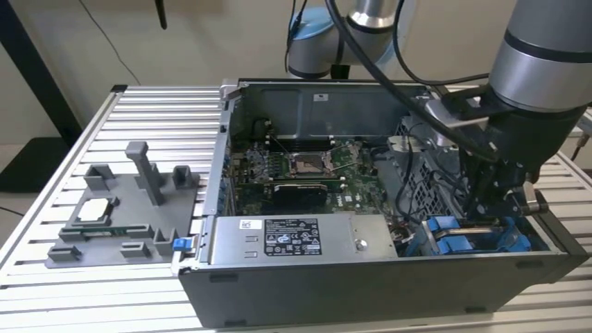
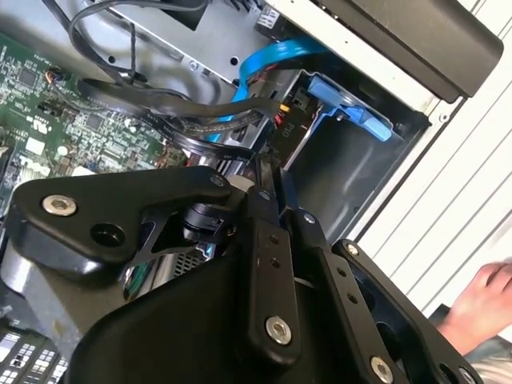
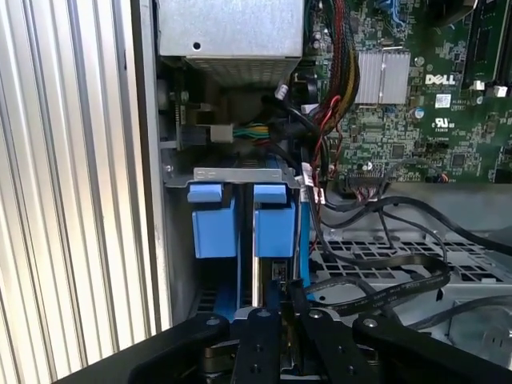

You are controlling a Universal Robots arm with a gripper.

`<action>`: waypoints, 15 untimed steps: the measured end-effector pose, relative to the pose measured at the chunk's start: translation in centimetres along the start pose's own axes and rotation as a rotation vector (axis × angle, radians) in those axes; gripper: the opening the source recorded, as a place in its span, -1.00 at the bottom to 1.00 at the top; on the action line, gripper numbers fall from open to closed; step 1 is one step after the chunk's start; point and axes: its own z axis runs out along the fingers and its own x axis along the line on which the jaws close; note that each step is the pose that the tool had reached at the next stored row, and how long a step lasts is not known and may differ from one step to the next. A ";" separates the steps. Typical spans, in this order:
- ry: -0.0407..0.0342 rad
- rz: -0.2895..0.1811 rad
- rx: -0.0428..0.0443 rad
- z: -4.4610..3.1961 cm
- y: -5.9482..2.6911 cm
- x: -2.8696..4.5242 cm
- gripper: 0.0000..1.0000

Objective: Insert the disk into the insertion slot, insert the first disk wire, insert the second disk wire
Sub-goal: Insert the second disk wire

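Sitting in insertion slot (image 3: 240, 172), disk (image 3: 276, 232) just under hand (image 3: 280, 300).

I log an open computer case (image 1: 370, 284) on the slatted table (image 1: 157, 118). Inside it, the motherboard (image 1: 296, 173) lies at the bottom; the power supply box (image 1: 296, 239) sits along the near wall; the insertion slot (image 1: 476, 236) is in the corner at the exterior view's right, with my gripper (image 1: 486, 215) lowered over it. A fixture (image 1: 125, 215) stands on the table at the exterior view's left, apart from the case.
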 end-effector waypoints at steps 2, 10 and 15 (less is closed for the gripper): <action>-0.0003 0.000 0.0007 0.08 -0.01 0.00 -1.00; 0.0004 0.000 0.0018 0.54 0.05 0.00 -1.00; 0.0003 0.002 0.0017 0.57 0.06 -0.06 -1.00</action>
